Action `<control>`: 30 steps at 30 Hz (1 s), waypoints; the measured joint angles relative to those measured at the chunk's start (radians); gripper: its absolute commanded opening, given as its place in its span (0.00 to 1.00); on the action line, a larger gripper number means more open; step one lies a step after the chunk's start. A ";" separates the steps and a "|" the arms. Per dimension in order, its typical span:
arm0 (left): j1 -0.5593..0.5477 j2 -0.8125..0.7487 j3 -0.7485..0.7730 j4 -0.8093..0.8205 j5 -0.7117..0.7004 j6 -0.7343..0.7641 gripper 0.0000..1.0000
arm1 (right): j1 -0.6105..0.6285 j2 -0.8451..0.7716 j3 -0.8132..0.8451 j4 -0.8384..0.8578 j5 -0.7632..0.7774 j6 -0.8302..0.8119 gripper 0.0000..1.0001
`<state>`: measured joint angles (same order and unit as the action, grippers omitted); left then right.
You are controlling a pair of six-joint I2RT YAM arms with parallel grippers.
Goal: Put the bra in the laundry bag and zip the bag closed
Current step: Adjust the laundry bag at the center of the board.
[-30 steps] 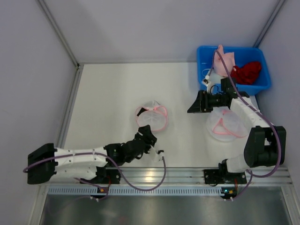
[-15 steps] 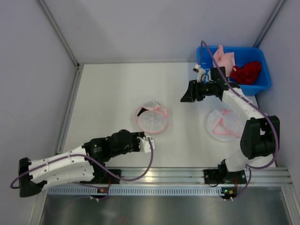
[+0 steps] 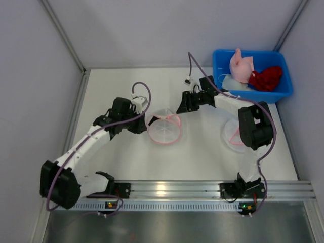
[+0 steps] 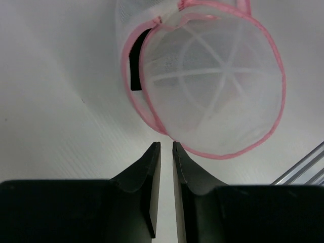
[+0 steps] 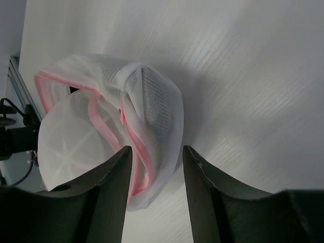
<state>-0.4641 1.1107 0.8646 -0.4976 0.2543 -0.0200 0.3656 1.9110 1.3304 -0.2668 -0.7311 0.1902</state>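
The bag (image 3: pixel 163 130) lies near the centre of the top view on the table (image 3: pixel 116 91). It is a round white mesh dome with pink trim, slightly longer from top to bottom of the frame. Its loose pink-edged fold is turned toward the upper right.

In the left wrist view the bag (image 4: pixel 212 86) fills the upper right. A gap along its left rim shows a dark tab (image 4: pixel 135 66); any print on it is too blurred to read.

The left gripper (image 3: pixel 143 123) (image 4: pixel 166 144) sits just left of the bag. Its fingers are nearly together with only a slit between them, holding nothing.

The right gripper (image 3: pixel 181 107) (image 5: pixel 157 148) is at the bag's upper right, fingers spread. The mesh edge of the bag (image 5: pixel 152 106) shows in the gap between them.

The pink bra (image 3: pixel 239 63) and red bra (image 3: pixel 266 77) lie in the blue bin (image 3: pixel 283 93) at upper right. A second bag (image 3: pixel 230 135) lies at right.
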 measured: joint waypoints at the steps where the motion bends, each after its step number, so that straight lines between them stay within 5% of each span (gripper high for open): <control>1: 0.039 0.049 0.008 -0.001 0.033 -0.031 0.21 | 0.005 0.012 0.000 0.003 -0.003 0.012 0.42; 5: 0.136 0.233 0.041 0.002 0.116 -0.122 0.20 | 0.010 0.019 -0.040 0.045 -0.025 0.038 0.29; 12: 0.149 0.502 0.199 0.056 0.208 -0.205 0.16 | 0.028 -0.048 -0.237 0.055 -0.086 0.047 0.15; 17: 0.149 0.640 0.357 0.140 0.249 -0.237 0.19 | 0.098 -0.113 -0.291 0.010 -0.147 0.029 0.28; 22: 0.155 0.715 0.467 0.177 0.260 -0.238 0.42 | 0.144 -0.201 -0.299 -0.084 -0.196 -0.019 0.46; 30: 0.218 0.598 0.423 0.161 0.278 -0.190 0.51 | 0.060 -0.337 -0.268 -0.239 -0.174 -0.108 0.50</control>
<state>-0.2462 1.7088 1.2881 -0.3370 0.5327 -0.2100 0.4252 1.5742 1.0626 -0.5060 -0.9047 0.0822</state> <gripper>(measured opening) 0.471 0.477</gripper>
